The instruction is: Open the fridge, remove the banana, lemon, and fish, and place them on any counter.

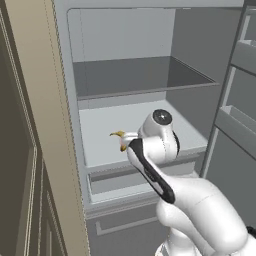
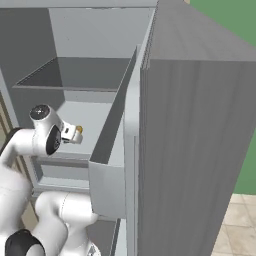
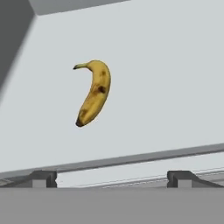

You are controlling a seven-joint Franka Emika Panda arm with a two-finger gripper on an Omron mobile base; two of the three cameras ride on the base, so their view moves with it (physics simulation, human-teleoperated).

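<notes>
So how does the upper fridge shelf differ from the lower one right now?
The upper shelf is dark grey and in shadow, with nothing seen on it; the lower shelf is pale and lit, with the banana lying on it. The open hand is lined up with the lower shelf, pointing at the banana, well below the upper one. Both are flat shelves spanning the open fridge.

We can read no text, label, brand, number or sign anywhere: the fridge [image 1: 150, 75] walls, shelves and door are plain grey, and the banana [image 3: 94, 92] bears only dark spots, no sticker.
</notes>
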